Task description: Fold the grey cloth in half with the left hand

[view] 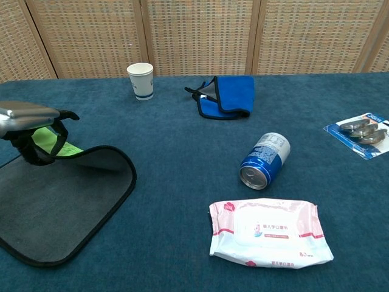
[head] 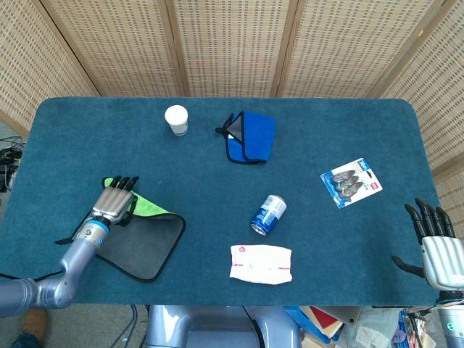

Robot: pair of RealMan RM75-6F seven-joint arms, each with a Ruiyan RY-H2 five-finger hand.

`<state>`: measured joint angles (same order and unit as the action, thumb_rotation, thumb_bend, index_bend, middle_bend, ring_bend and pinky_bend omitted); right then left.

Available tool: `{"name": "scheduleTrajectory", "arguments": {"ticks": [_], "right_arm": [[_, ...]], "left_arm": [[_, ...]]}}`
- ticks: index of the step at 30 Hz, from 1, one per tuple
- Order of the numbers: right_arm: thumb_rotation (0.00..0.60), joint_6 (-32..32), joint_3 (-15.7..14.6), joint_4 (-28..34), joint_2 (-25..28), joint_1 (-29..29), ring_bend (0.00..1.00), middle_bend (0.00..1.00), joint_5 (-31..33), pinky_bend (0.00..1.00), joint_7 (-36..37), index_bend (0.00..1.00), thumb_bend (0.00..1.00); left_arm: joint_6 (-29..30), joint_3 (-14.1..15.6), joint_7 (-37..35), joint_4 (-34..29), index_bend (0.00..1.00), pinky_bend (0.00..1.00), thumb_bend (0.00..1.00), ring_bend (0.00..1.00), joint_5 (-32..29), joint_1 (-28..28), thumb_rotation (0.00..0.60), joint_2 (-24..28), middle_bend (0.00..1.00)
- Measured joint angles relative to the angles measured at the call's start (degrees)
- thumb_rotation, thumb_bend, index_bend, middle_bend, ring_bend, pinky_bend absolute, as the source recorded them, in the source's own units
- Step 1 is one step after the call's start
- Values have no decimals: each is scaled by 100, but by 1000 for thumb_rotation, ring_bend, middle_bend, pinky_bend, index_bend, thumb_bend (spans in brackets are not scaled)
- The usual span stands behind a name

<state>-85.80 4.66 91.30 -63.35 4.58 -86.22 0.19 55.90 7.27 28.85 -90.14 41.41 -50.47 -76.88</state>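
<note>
We see our left hand [head: 114, 204] gripping the far edge of the grey cloth [head: 141, 243] at the table's [head: 217, 181] near-left, lifting it so the green underside [view: 47, 141] shows. Our right hand [head: 433, 246] hangs off the near-right corner, fingers spread, holding nothing.

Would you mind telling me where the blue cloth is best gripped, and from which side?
A judgement: take the blue cloth at its loose left corner, where the grey lining peels up off the table. Come from the cup's side; the raised flap offers an edge, the rest lies flat.
</note>
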Motion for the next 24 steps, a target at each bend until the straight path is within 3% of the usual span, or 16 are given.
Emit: {"name": "scheduleTrajectory", "arguments": {"ticks": [10,24], "right_arm": [[600,-18,12,20,53,4,0,0,-25,0,118,0,0],[600,-107,11,32,92,-38,0,0,-54,0,202,0,0]], "left_arm": [[526,317,-4,-362,608,0,440,0,753,635,600,118,0],[727,479,568,-683,608,0,439,0,1077,1033,600,165,0]]}}
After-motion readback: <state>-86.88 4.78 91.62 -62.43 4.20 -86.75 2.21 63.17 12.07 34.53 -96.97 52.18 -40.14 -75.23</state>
